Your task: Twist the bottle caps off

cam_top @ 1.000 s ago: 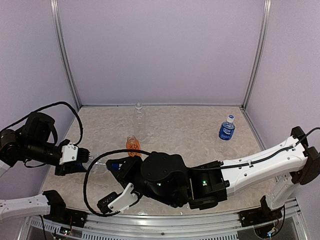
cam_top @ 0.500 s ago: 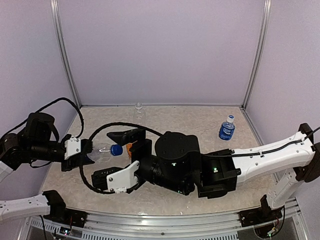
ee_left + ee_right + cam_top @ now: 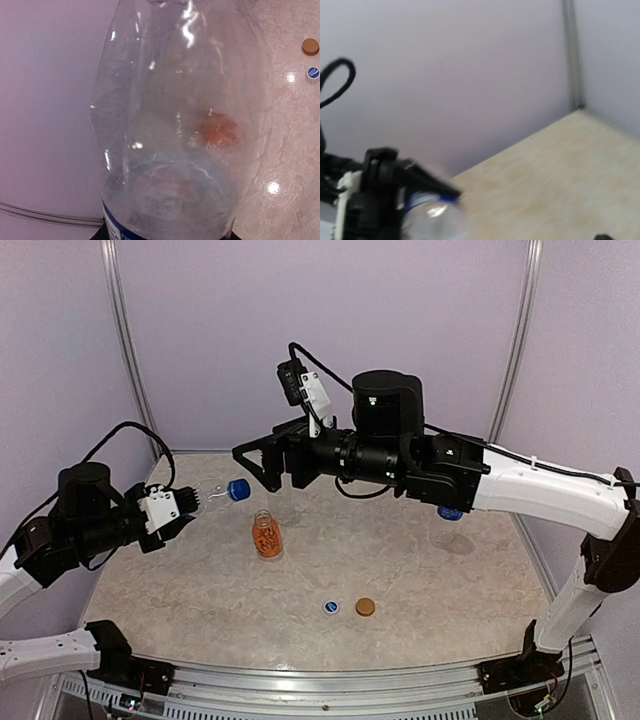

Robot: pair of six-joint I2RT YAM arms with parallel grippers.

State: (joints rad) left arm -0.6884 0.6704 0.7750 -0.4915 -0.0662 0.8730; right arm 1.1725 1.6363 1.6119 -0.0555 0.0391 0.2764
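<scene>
My left gripper [image 3: 186, 503] is shut on the body of a clear bottle with a dark-blue label [image 3: 180, 125]. It holds the bottle on its side above the table, blue cap [image 3: 238, 489] pointing right. My right gripper [image 3: 262, 470] hangs just right of and above that cap, jaws apart with nothing between them. The right wrist view shows the left gripper [image 3: 380, 190] and the bottle's shoulder [image 3: 437, 220], blurred. The short orange bottle [image 3: 266, 535] stands on the table below the cap. A bottle with a bright-blue label [image 3: 450, 512] is mostly hidden behind my right arm.
A loose blue cap [image 3: 331, 607] and a brown cap [image 3: 365, 607] lie side by side on the marble table [image 3: 450, 580] near the front middle. Both also show in the left wrist view, the brown cap [image 3: 310, 46] and the blue cap [image 3: 313, 73]. Purple walls enclose the back and sides.
My right arm swung up from low over the front of the table to high at the back, and its jaws opened. The left gripper lifted the bottle a little. Two caps came into view.
</scene>
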